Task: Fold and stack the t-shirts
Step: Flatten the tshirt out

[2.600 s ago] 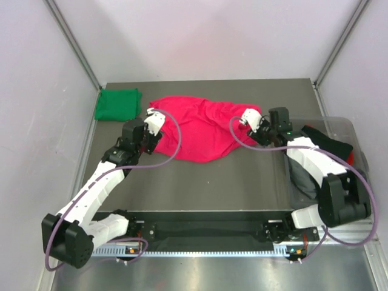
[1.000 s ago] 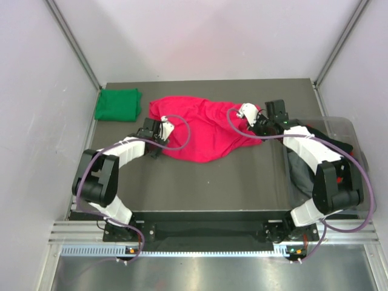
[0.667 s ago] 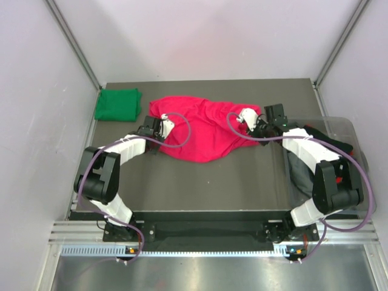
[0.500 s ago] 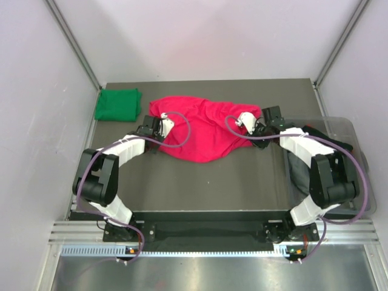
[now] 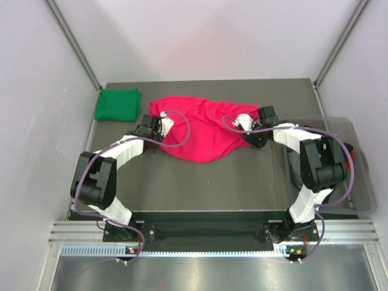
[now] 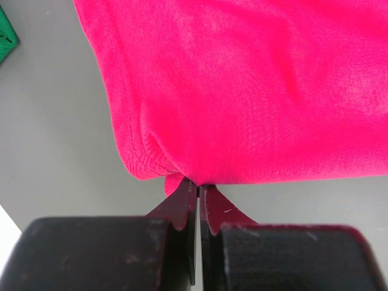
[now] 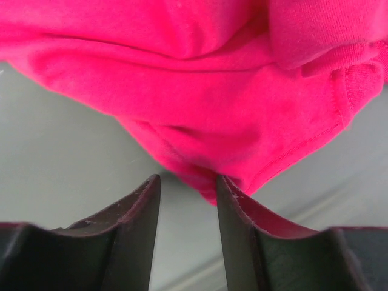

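Left jaws pinch a sliver of the pink t-shirt [image 6: 242, 91] hem, right jaws gape around its corner; an uneven lift could slip it free

overhead view, wrist close-ups, sharing pink shirt [image 5: 200, 130]

the folded t-shirt [image 5: 118, 104] lies left of the crumpled t-shirt [image 5: 200, 130], the bin [image 5: 359, 159] to its right.
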Controlling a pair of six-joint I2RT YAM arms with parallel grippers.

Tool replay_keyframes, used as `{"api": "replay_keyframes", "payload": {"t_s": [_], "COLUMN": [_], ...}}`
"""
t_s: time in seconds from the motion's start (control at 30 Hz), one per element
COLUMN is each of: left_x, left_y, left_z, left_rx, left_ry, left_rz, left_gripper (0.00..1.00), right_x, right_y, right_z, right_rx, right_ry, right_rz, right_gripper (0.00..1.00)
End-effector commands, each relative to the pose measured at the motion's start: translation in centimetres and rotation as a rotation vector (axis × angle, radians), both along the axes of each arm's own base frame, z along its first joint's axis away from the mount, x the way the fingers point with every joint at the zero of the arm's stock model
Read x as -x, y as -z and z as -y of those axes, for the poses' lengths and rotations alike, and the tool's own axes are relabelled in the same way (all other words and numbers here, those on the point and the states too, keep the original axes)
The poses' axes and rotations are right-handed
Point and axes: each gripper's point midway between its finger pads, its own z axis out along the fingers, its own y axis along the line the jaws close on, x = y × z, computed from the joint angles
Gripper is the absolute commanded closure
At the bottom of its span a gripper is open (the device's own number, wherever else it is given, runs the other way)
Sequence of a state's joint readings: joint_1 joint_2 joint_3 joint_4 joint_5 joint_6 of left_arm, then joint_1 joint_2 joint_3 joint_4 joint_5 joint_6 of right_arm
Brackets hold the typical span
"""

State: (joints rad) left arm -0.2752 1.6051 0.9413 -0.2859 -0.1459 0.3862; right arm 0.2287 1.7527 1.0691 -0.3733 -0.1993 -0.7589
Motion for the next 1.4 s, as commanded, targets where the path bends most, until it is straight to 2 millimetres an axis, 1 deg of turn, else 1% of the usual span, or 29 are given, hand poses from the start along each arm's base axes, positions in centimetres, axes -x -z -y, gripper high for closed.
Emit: {"api": "replay_keyframes", "payload": {"t_s": [0.0,0.03,0.07,0.13,0.2,0.23,0.3,0.33,0.37,0.4,0.43,0.5,0.53,0.6,0.63,0.7,0.73,0.8,0.83,0.93,1.07,1.1,1.13,1.17,1.2,1.27,1.3,1.33,1.37], "left_x": [-0.8,-0.7,-0.8,-0.7,-0.5,-0.4,0.5,1.2,2.3,2.9,4.0,5.8,7.1,9.6,10.3,12.5,12.9,13.8,13.5,11.6,7.9,6.6,6.0,5.2,3.7,1.9,0.0,-0.8,-1.5], "left_y": [-2.0,-2.0,-2.2,-2.7,-3.5,-4.7,-6.2,-8.2,-8.9,-9.8,-12.1,-13.9,-15.8,-18.5,-19.7,-22.0,-23.7,-26.0,-27.5,-28.9,-24.7,-22.5,-20.7,-19.6,-17.3,-15.7,-14.5,-14.0,-13.7], "left_z": [0.4,0.4,0.4,0.5,0.5,0.5,0.4,0.7,0.5,0.4,0.4,0.1,-0.3,0.3,0.4,0.2,0.0,-0.5,-0.6,-1.3,-1.3,-1.0,-1.1,-1.1,-1.2,-1.4,-1.2,-1.9,-2.1], "left_rx": [0.039,0.037,0.038,0.038,0.036,0.044,0.040,0.064,0.063,0.057,0.074,0.060,0.055,0.072,0.073,0.072,0.071,0.060,0.062,0.047,0.004,-0.009,-0.021,-0.029,-0.046,-0.061,-0.064,-0.090,-0.075], "left_ry": [-0.010,-0.006,-0.004,0.004,0.020,0.029,0.053,0.083,0.102,0.127,0.150,0.210,0.229,0.340,0.364,0.410,0.408,0.401,0.387,0.311,0.270,0.268,0.255,0.242,0.214,0.176,0.151,0.095,0.039], "left_rz": [0.054,0.053,0.057,0.056,0.059,0.081,0.089,0.134,0.128,0.150,0.212,0.253,0.321,0.400,0.432,0.500,0.551,0.640,0.707,0.790,0.649,0.577,0.535,0.512,0.480,0.482,0.491,0.491,0.490], "left_gripper": [1.00,1.00,1.00,1.00,1.00,1.00,1.00,1.00,1.00,1.00,1.00,1.00,1.00,1.00,1.00,1.00,1.00,1.00,1.00,1.00,1.00,1.00,1.00,1.00,1.00,1.00,0.97,0.85,0.69], "right_x": [-2.9,-2.8,-2.8,-2.9,-2.4,-2.5,-1.3,-0.6,0.0,1.0,2.1,4.6,6.1,8.9,10.1,12.1,13.2,14.3,14.6,13.9,10.8,10.1,9.0,7.8,6.6,4.3,3.4,1.9,0.8], "right_y": [-1.1,-0.6,-0.5,-1.1,-2.0,-4.5,-6.5,-9.5,-11.0,-12.2,-15.5,-17.1,-19.4,-20.4,-22.7,-23.8,-25.6,-26.3,-26.9,-26.3,-24.6,-23.9,-22.0,-21.9,-19.9,-19.1,-18.5,-17.1,-16.8], "right_z": [0.3,0.3,0.4,0.6,0.9,1.0,1.3,1.4,1.4,1.4,1.4,0.9,0.7,0.1,-0.2,-0.1,-0.1,0.0,0.0,-0.1,-0.4,-0.6,-0.7,-1.0,-1.1,-1.5,-1.6,-1.8,-1.5], "right_rx": [-0.002,0.003,0.008,0.009,0.011,-0.005,-0.013,-0.031,-0.045,-0.055,-0.078,-0.117,-0.142,-0.170,-0.199,-0.220,-0.238,-0.254,-0.259,-0.256,-0.244,-0.241,-0.231,-0.237,-0.227,-0.231,-0.234,-0.225,-0.207], "right_ry": [0.033,0.034,0.036,0.055,0.065,0.071,0.070,0.067,0.061,0.051,0.036,-0.020,-0.044,-0.098,-0.121,-0.134,-0.145,-0.144,-0.144,-0.133,-0.109,-0.106,-0.093,-0.084,-0.070,-0.054,-0.034,-0.013,0.025], "right_rz": [0.083,0.070,0.064,0.079,0.104,0.169,0.222,0.298,0.335,0.352,0.432,0.443,0.498,0.470,0.519,0.517,0.567,0.577,0.594,0.579,0.555,0.539,0.490,0.512,0.463,0.475,0.459,0.419,0.415], "right_gripper": [0.63,0.70,0.87,0.99,1.00,1.00,1.00,1.00,1.00,1.00,1.00,1.00,1.00,1.00,1.00,1.00,1.00,1.00,1.00,1.00,1.00,1.00,1.00,1.00,1.00,0.99,0.96,0.81,0.76]}}
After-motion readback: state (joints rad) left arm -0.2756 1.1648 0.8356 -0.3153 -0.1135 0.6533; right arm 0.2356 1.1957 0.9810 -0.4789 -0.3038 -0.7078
